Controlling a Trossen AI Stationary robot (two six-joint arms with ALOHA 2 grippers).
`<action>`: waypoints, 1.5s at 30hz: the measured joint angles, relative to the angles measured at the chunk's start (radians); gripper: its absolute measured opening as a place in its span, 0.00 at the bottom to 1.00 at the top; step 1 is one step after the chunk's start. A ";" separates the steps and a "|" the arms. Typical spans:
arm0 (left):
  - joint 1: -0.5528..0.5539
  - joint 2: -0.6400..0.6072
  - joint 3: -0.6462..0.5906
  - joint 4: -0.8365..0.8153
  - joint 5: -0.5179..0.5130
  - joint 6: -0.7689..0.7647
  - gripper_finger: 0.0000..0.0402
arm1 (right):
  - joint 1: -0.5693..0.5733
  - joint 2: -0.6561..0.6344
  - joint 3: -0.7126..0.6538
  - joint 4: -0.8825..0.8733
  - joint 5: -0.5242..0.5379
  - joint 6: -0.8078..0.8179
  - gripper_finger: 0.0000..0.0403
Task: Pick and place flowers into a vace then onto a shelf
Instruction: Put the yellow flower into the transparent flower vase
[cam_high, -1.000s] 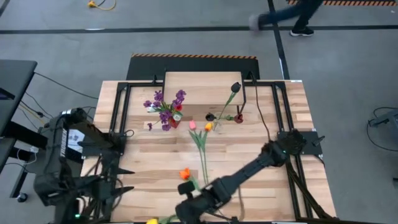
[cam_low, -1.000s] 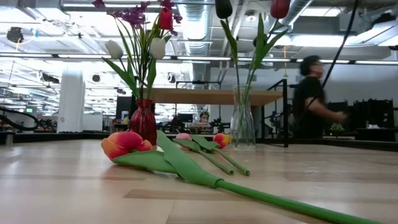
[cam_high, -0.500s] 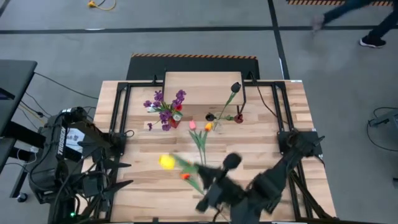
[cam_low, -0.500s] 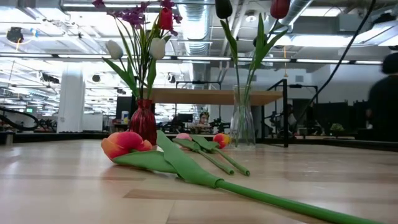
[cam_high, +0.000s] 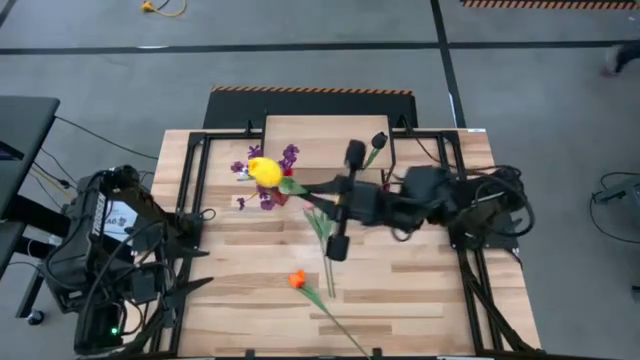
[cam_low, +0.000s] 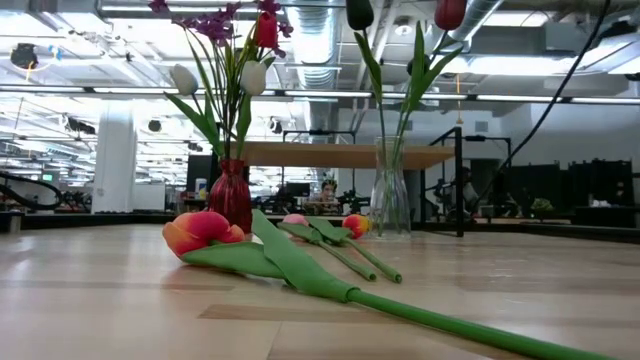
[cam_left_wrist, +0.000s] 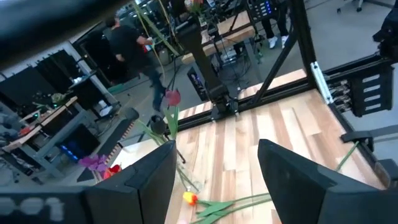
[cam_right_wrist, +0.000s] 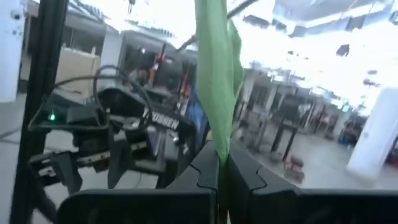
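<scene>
My right gripper (cam_high: 322, 192) is raised over the table's middle, shut on a yellow tulip (cam_high: 264, 172) whose head shows above the red vase (cam_high: 278, 196) of purple sprigs. A clear vase (cam_low: 390, 200) with a dark and a red tulip stands before the shelf (cam_high: 325, 140). An orange tulip (cam_high: 297, 280) lies flat on the table, and a pink and an orange one (cam_high: 320, 208) lie farther back. My left gripper (cam_left_wrist: 217, 186) waits open at the table's left edge. My right gripper pinches the yellow tulip's green stem (cam_right_wrist: 217, 146) between its two shut fingers. The fingers lie about level, coming from the table's right. The tulip is lifted clear of the table, its stem (cam_high: 298, 187) reaching left from the fingers to the head.
Black frame rails (cam_high: 195, 175) run along the table's left, right and far sides. The shelf's thin black legs (cam_low: 460, 180) stand behind the vases. Bare planks (cam_high: 240, 260) lie between the left arm and the lying tulips.
My right gripper has risen from the table's near edge and swung toward the far side and the vases, tipping from pointing down to about level. It stayed shut on the yellow tulip, which came up off the table and now hangs over the red vase.
</scene>
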 joint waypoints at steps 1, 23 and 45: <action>0.000 -0.006 -0.012 0.002 0.000 -0.001 0.55 | 0.005 -0.025 -0.042 0.038 0.002 -0.023 0.00; -0.010 -0.308 -0.463 0.021 -0.030 -0.415 0.55 | -0.290 -0.700 -1.271 1.158 -0.089 -0.169 0.00; -0.010 -0.312 -0.481 0.013 -0.029 -0.300 0.55 | -0.874 -0.632 -1.624 1.544 -0.601 0.431 0.00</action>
